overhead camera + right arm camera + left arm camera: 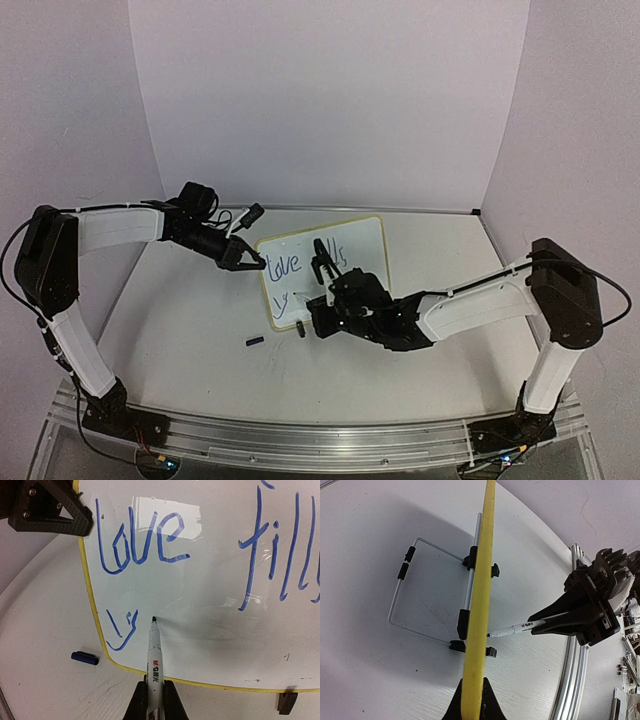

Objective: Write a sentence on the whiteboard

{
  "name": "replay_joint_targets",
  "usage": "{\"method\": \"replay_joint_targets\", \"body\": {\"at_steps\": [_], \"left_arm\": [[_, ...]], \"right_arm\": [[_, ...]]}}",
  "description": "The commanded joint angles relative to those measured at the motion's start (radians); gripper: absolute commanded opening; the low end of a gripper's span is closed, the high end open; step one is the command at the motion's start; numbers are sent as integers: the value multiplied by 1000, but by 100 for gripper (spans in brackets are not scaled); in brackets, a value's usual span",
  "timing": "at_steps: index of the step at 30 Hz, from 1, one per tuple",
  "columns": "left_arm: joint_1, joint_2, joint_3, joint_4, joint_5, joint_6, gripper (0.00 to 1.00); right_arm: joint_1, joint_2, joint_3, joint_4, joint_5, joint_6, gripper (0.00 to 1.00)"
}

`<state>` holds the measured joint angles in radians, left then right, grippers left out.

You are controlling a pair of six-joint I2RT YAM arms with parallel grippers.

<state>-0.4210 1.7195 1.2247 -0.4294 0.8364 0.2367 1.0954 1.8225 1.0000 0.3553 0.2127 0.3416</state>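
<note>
The whiteboard stands tilted on the table, with a yellow rim. My left gripper is shut on its left edge, and its fingers pinch the rim. The sentence is in blue: "love" and "fill" on the top line, a "y" below. My right gripper is shut on a white marker, whose tip is at the board's surface just right of the "y". From the left wrist, the right gripper and marker come in from the board's front side.
The marker's blue cap lies on the table by the board's lower left corner. A wire stand props the board from behind, with black clip feet at its base. An aluminium rail runs along the near edge.
</note>
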Motion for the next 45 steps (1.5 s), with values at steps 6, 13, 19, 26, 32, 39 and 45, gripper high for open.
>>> {"method": "replay_joint_targets", "body": {"at_steps": [6,13,19,26,32,39,45], "left_arm": [[-7,-11,30,-35,-82,51,0],[-6,-11,30,-35,-82,50,0],[-7,-11,30,-35,-83,51,0],[-7,-9,30,-35,-83,51,0],[-7,-10,30,-35,-83,50,0],[-7,-12,30,-37,-83,51,0],[-7,-11,30,-37,-83,51,0]], "right_arm": [[-6,25,8,28,-42,-17,0],[-6,32,-14,28,-79,-10,0],[-5,28,-24,8,-62,-5,0],[-5,-5,-23,-32,14,-36,0],[-5,-29,-1,-55,55,-74,0],[-6,-30,38,-59,44,-102,0],[-5,-14,71,-59,20,-117,0]]}}
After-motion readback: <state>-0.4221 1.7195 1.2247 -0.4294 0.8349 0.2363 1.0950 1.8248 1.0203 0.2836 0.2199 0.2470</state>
